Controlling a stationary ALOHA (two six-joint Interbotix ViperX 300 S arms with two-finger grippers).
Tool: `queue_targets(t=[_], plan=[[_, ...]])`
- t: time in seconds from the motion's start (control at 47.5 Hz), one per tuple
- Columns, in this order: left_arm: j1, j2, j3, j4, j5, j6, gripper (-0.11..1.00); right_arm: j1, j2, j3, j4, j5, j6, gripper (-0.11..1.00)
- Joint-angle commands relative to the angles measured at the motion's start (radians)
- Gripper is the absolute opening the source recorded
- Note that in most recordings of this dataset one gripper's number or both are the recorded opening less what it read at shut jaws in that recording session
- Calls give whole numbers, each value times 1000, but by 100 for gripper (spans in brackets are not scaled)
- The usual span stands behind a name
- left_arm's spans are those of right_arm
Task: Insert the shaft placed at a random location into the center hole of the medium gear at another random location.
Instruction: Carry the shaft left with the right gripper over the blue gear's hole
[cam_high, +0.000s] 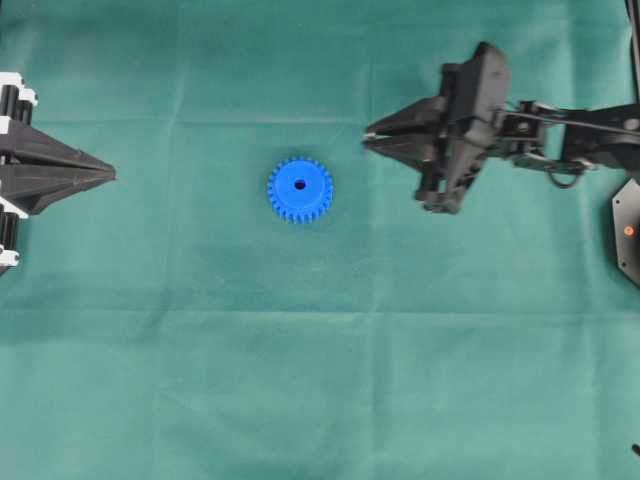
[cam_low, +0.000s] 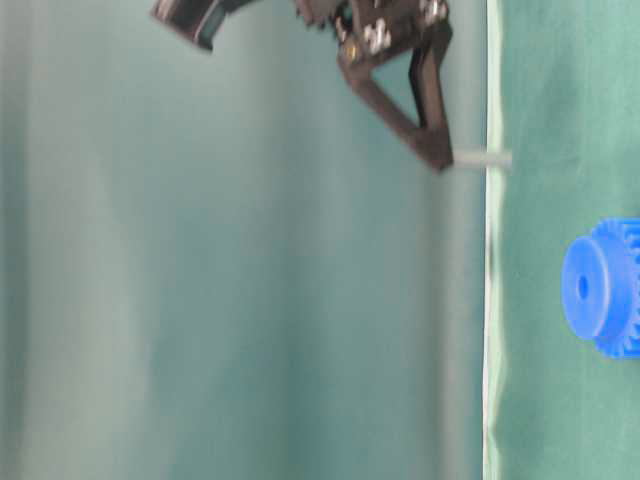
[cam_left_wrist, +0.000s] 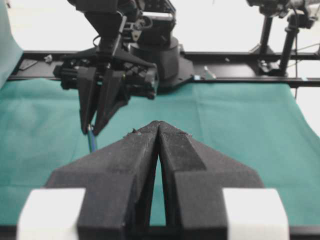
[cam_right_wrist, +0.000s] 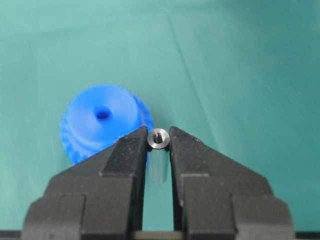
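The green cloth (cam_high: 200, 380) fills my overhead view, and on it, near the middle, the medium gear (cam_high: 300, 189) lies flat with its toothed rim outward and the center hole (cam_high: 300, 184) facing up, which I judge is the right pose for a drop-in from above. My right gripper (cam_high: 372, 136) hangs to the right of the gear, raised off the cloth, its jaws nearly together and pinching the shaft (cam_right_wrist: 159, 139) between the tips. It holds the pin upright, I take it, so the lower end can go straight down into the hole. My left gripper (cam_high: 110, 174) sits parked at the far left edge, jaws pressed together on nothing, out of the way. The shaft is a short silver-grey cylinder with a small dimple in its top face, far smaller than the bright blue gear.
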Motion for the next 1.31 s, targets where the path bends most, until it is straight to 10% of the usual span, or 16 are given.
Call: queue_targets(t=[0.0, 1.285], plan=[[-3, 9, -23, 3, -5, -2, 0, 17, 26, -69, 5, 3, -6, 14], [-3, 11, -23, 3, -5, -2, 0, 81, 224, -235, 35, 9, 20, 14]])
